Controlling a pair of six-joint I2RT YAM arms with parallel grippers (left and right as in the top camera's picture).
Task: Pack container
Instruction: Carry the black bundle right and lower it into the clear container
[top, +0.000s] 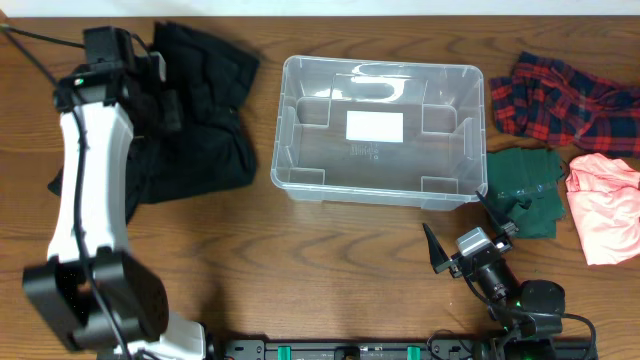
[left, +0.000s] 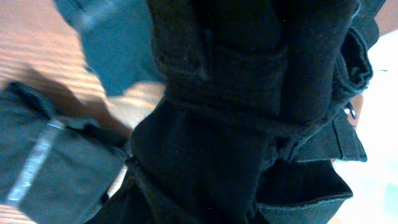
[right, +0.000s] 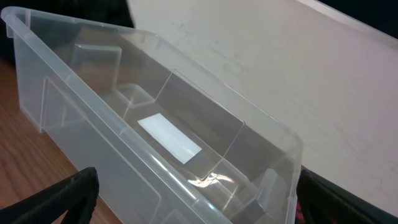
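Observation:
The clear plastic container (top: 283, 140) stands empty at the table's centre, a white label on its base. A black garment (top: 210, 120) hangs crumpled to its left. My left gripper (top: 165, 103) holds that garment up and is shut on its cloth. The left wrist view is filled with the bunched black garment (left: 217, 124), and the fingers are hidden in it. My right gripper (top: 468, 230) hovers open just in front of the container's near right corner. In its wrist view the container (right: 155, 149) shows between the spread fingertips (right: 65, 199).
A red and blue plaid garment (top: 560, 100) lies at the back right. A dark green garment (top: 525, 185) sits beside the container's right corner, with a pink garment (top: 605, 205) to its right. Bare wood runs along the front of the container.

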